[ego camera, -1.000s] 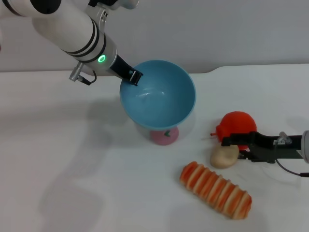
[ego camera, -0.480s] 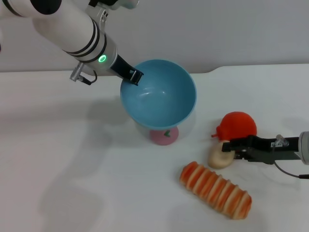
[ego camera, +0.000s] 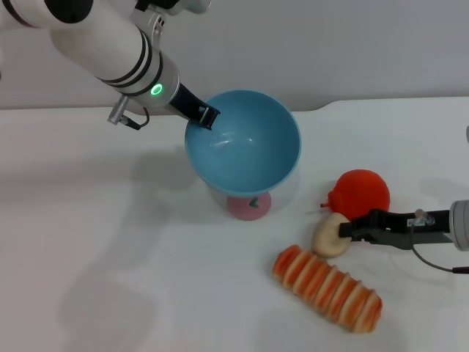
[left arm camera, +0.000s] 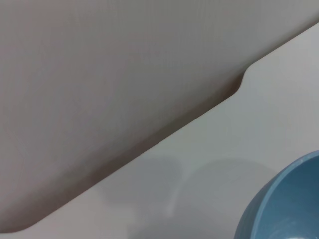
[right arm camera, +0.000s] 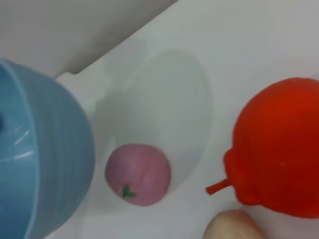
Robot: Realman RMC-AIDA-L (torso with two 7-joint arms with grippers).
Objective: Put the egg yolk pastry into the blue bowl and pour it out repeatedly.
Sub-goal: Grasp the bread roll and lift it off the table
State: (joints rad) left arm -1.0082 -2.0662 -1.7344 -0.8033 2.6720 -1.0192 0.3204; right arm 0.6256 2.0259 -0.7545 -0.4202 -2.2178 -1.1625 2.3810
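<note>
The blue bowl [ego camera: 249, 147] hangs tilted above the table, its opening turned toward me, and my left gripper [ego camera: 207, 115] is shut on its far-left rim. Its wall also shows in the left wrist view [left arm camera: 284, 204] and the right wrist view [right arm camera: 40, 149]. The bowl is empty. The egg yolk pastry [ego camera: 327, 236] lies at the right, just in front of the red fruit. My right gripper [ego camera: 350, 229] reaches in low from the right edge and is closing on the pastry's right end. Only the top of the pastry [right arm camera: 232, 226] shows in the right wrist view.
A pink bun with a green mark [ego camera: 248, 207] sits under the raised bowl, also seen as the pink bun [right arm camera: 138, 174] from the right wrist. A red-orange fruit [ego camera: 360, 192] lies behind the pastry. A long orange-and-cream striped bread [ego camera: 327, 288] lies in front of it.
The right gripper's fingers have pressed against the pastry and nudged it a little left and upright. The bowl has drifted slightly right in the left gripper.
</note>
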